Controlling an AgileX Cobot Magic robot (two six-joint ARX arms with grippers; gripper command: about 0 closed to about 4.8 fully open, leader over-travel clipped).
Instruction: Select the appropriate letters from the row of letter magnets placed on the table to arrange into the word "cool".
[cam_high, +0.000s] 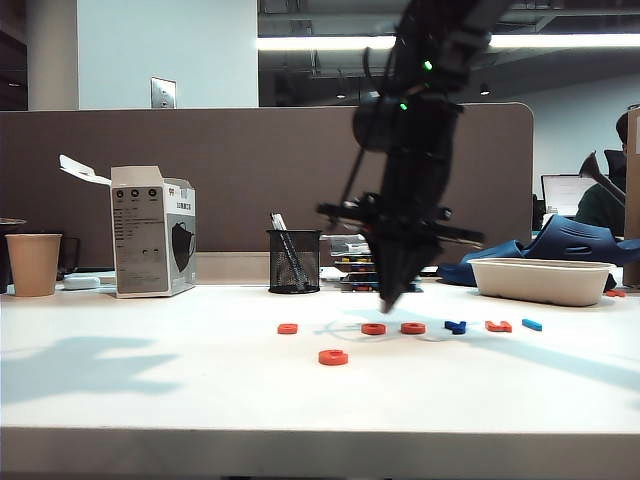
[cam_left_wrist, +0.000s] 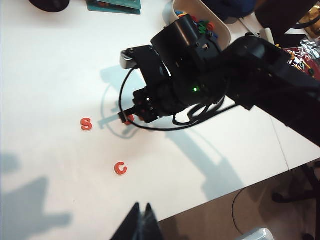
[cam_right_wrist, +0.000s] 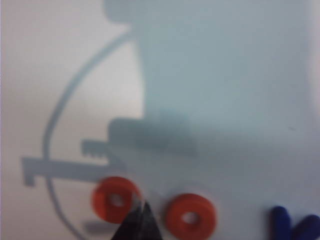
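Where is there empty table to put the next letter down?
Bare table lies in front of the row, right of the orange C, and left of it toward the paper cup. The row itself is crowded: the shut right hand hangs over the two O's.

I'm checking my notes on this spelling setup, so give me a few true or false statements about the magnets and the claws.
1. The right claw is shut above the two orange O's. True.
2. The orange C sits in the row with the other letters. False: it lies apart, nearer the table's front edge.
3. The left claw holds the S. False: it is shut, empty, away from the S.
4. The pen cup stands behind the row. True.
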